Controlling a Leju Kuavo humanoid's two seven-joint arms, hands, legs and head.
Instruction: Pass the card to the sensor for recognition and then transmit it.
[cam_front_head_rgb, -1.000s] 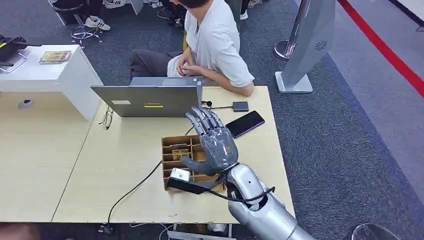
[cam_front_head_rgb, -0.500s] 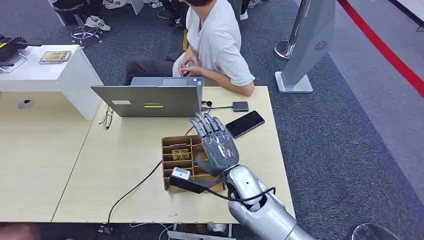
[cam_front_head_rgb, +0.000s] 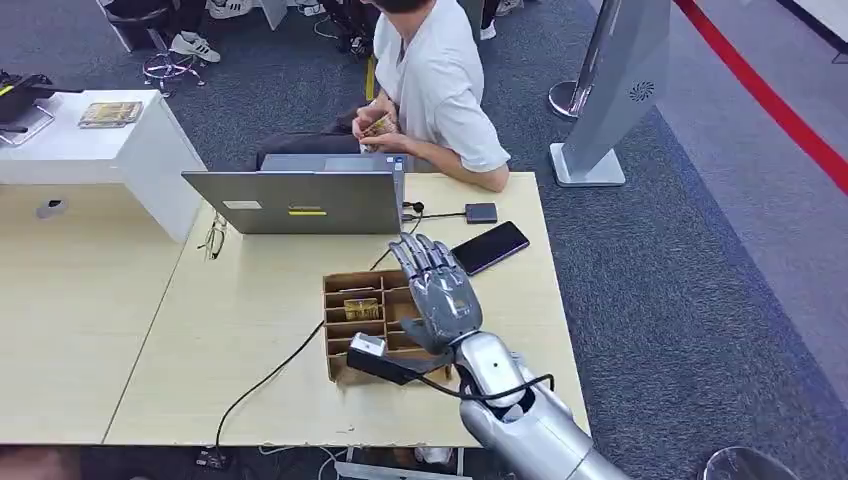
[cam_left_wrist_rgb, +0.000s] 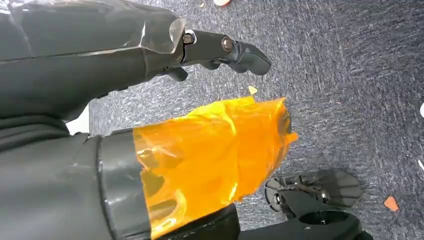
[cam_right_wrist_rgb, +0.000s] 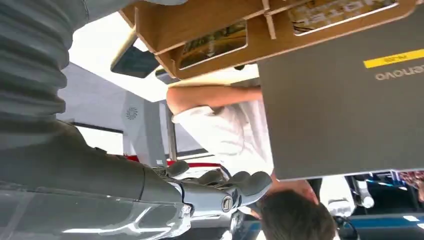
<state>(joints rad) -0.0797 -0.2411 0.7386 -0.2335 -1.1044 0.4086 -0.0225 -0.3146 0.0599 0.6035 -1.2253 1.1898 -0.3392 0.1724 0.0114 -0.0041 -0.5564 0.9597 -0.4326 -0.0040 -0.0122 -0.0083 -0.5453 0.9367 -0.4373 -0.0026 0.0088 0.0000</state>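
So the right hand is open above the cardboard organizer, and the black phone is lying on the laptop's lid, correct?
Not quite. The right hand is open above the cardboard organizer, but the black phone lies flat on the table, to the right of the laptop and apart from it. The head view shows this.
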